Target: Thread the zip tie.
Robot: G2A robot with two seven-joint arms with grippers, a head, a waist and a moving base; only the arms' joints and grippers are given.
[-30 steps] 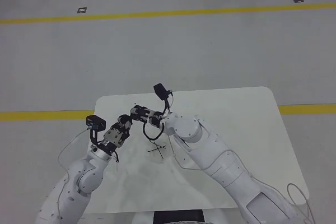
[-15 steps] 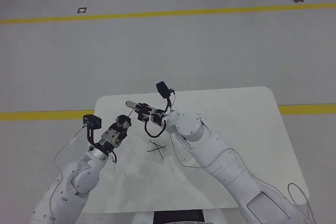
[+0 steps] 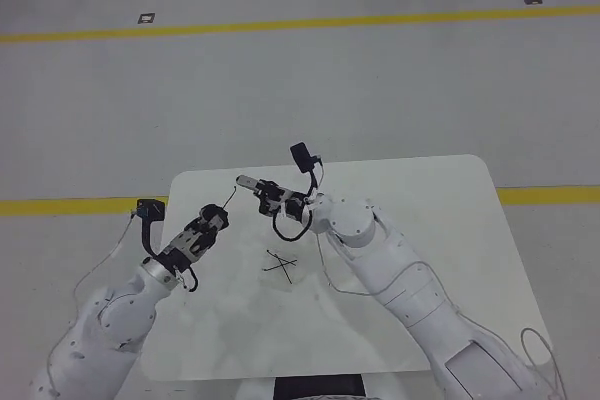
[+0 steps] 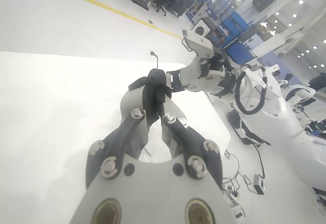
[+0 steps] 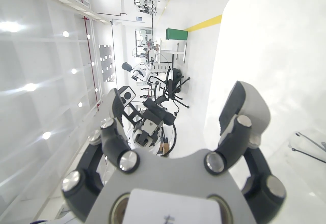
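A white tabletop point(image 3: 430, 210) with rounded corners stands on a pale floor crossed by yellow lines point(image 3: 70, 207). Loose ties point(image 3: 280, 265) lie crossed near its middle. Left of them and farther from the robot, the left claw point(image 3: 212, 218) is clamped on the black zip tie point(image 3: 225, 197), whose free end sticks out past the fingertips. Beyond the loose ties, near the far edge, the right claw point(image 3: 246, 183) has its fingers apart. The tabletop runs widest to the right of the loose ties.

i look out on what seems a robotics lab in a big workshop hall: pale floor with yellow lines point(image 3: 280, 22), a white work table point(image 3: 430, 200), blue storage racks point(image 4: 229, 24), ceiling spotlights point(image 4: 300, 2), an office chair point(image 5: 175, 82) and another white robot point(image 5: 138, 73) behind.
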